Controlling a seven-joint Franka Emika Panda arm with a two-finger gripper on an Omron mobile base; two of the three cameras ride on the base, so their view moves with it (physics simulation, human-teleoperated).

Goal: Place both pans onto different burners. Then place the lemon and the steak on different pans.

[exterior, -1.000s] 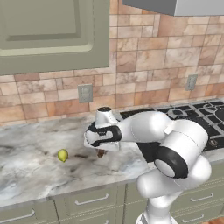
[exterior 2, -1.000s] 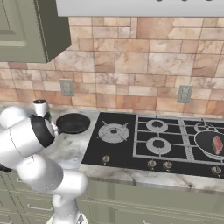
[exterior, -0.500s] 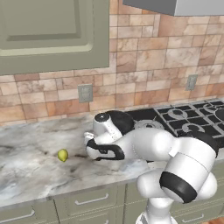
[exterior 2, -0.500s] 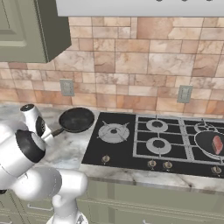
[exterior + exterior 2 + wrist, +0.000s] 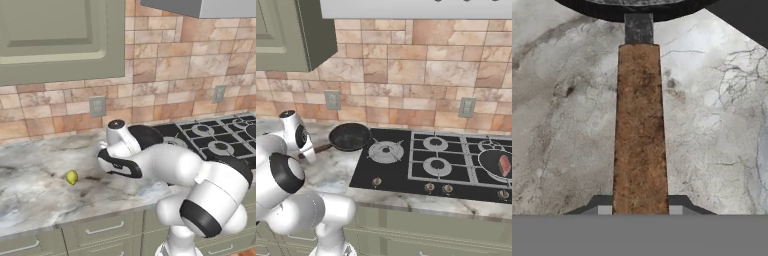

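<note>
> Gripping the wooden handle [image 5: 640,125] of the second pan [image 5: 349,136] right now, end effector [image 5: 640,210] clamped on its near end. Pan lifted off the worktop [image 5: 336,170], just left of the cooktop [image 5: 421,162].

> Yep. Other pan [image 5: 496,164] already on a far-right burner with the steak [image 5: 504,164] in it. Next up, probably: carry to a free burner [image 5: 385,150], set down level. Then back for the lemon [image 5: 72,177], well off to the left.
</note>
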